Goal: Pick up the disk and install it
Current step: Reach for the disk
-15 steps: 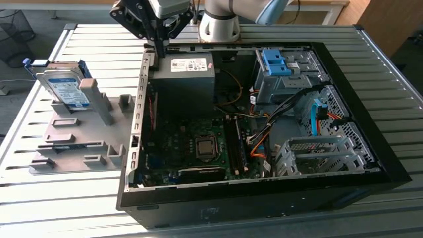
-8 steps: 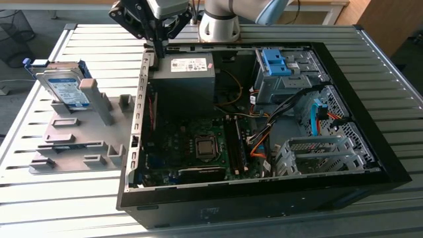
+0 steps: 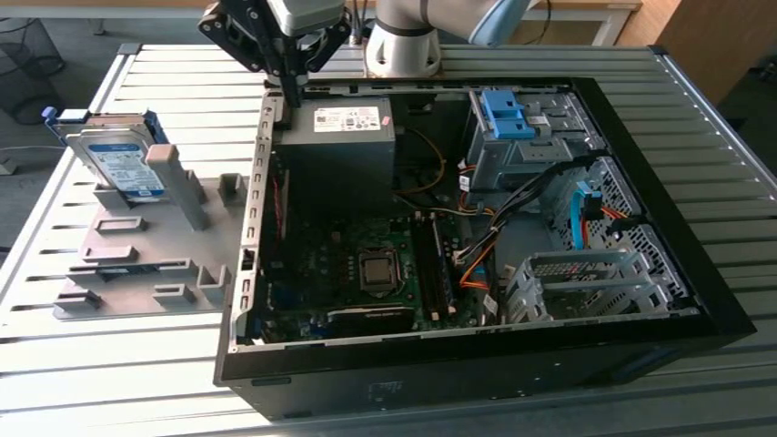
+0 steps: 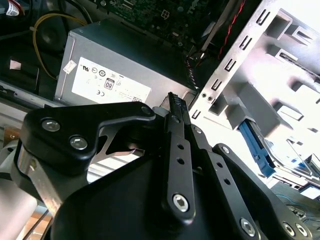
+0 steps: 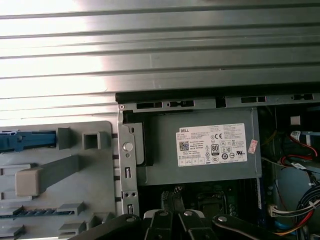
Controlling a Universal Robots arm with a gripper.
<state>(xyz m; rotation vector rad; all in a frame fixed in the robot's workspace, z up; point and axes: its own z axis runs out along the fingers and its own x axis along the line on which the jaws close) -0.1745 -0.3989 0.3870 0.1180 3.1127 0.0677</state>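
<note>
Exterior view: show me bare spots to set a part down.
Free: table slats nearer the camera than the grey fixture, and at the exterior view's right of the case. Crowded: the fixture's pegs with the disk, the cabled case interior.

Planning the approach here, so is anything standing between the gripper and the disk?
Nothing visible blocks it. In the exterior view the gripper hangs at the computer case's side wall by the power supply; the disk leans in the grey fixture beyond, with one upright grey post beside it.

disk [image 4: 290, 157] | partly hidden behind claw [image 4: 176, 102] | label seemingly blurred
</note>
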